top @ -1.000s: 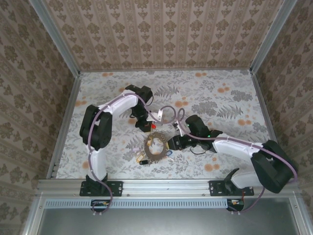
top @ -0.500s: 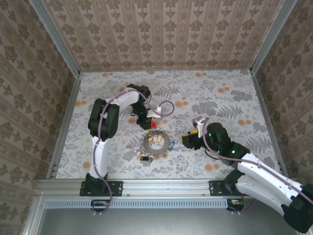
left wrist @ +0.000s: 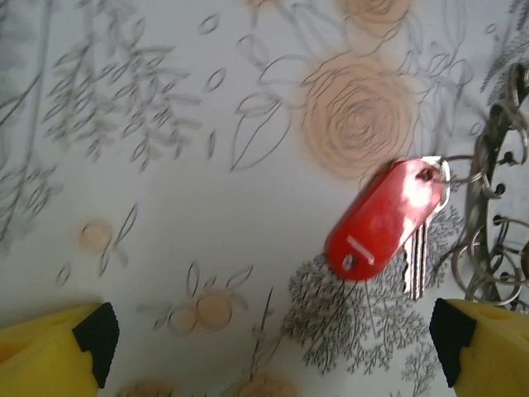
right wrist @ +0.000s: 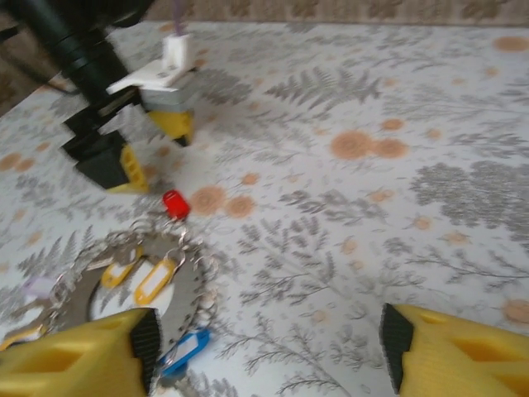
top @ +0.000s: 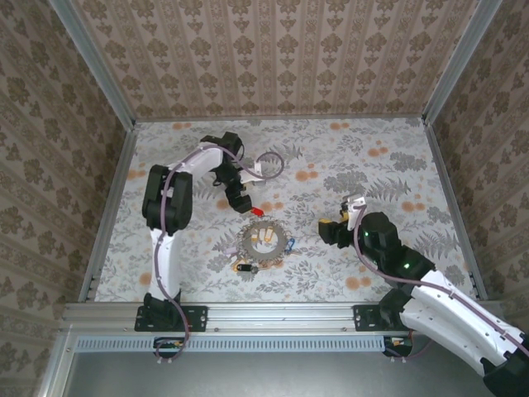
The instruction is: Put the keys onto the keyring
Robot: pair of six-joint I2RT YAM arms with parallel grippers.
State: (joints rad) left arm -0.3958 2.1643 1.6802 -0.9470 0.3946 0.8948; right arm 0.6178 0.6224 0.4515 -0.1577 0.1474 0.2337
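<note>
The keyring (top: 251, 245) lies flat mid-table, a silvery loop with small rings along it. A red key (top: 258, 212) sits at its far edge, a blue key (top: 289, 244) at its right, a black key (top: 241, 267) at its near side, and yellow keys (top: 266, 240) inside the loop. My left gripper (top: 242, 201) hovers open just beyond the red key (left wrist: 384, 217), holding nothing, with the keyring (left wrist: 496, 240) at the frame's right edge. My right gripper (top: 331, 229) stands open to the right of the ring, apart from it. Ahead of its fingers lie the keyring (right wrist: 183, 294), blue key (right wrist: 183, 351) and red key (right wrist: 174, 203).
Patterned walls close the table in on three sides, and a metal rail (top: 273, 313) runs along the near edge. A purple cable (top: 269, 165) loops off the left wrist beyond the ring. The left gripper (right wrist: 153, 149) faces the right wrist camera across the ring.
The left gripper has gone from shut to wide open and drawn back up-left from the red key. The right gripper has opened and pulled back rightward, away from the ring.
</note>
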